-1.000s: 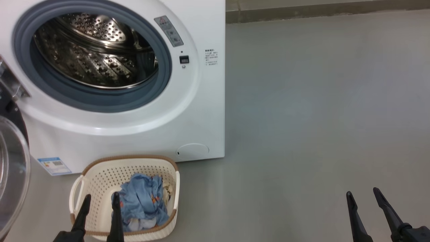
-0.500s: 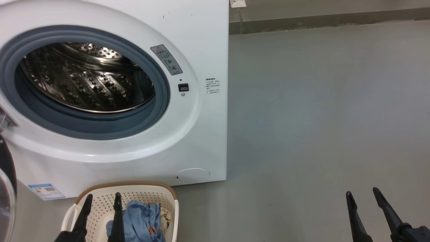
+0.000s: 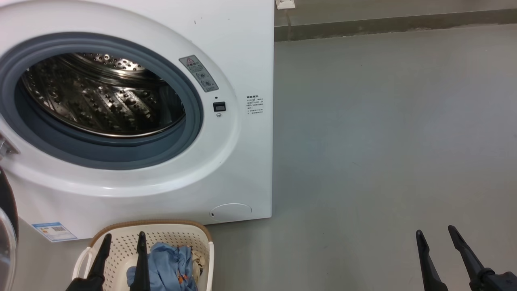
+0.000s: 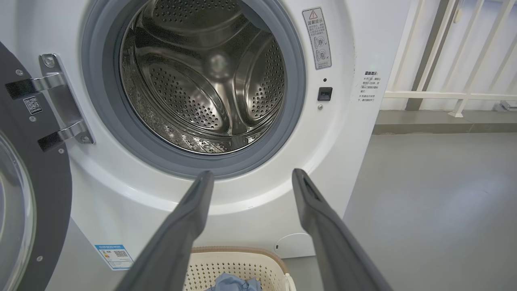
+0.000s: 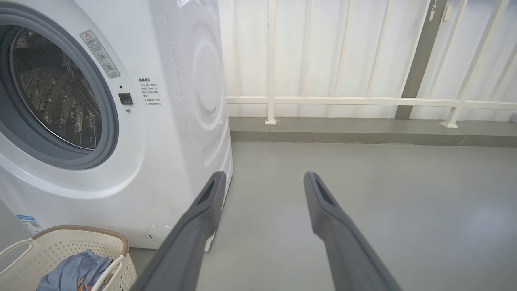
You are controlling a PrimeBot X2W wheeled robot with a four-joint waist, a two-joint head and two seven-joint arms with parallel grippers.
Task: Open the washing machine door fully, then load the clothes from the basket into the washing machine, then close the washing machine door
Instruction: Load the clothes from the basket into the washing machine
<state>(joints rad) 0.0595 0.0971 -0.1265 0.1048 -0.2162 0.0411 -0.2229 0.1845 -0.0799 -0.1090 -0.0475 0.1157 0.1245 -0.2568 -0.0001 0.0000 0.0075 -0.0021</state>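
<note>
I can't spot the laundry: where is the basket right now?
In the head view, the basket sits on the floor at lower left, just before the washing machine, beneath the left pincer.

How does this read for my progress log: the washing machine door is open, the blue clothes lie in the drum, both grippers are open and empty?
One thing is wrong: the drum is empty. The head view shows the clothes in the basket. The washing machine door is open; the left gripper and the right gripper are open and empty.
</note>
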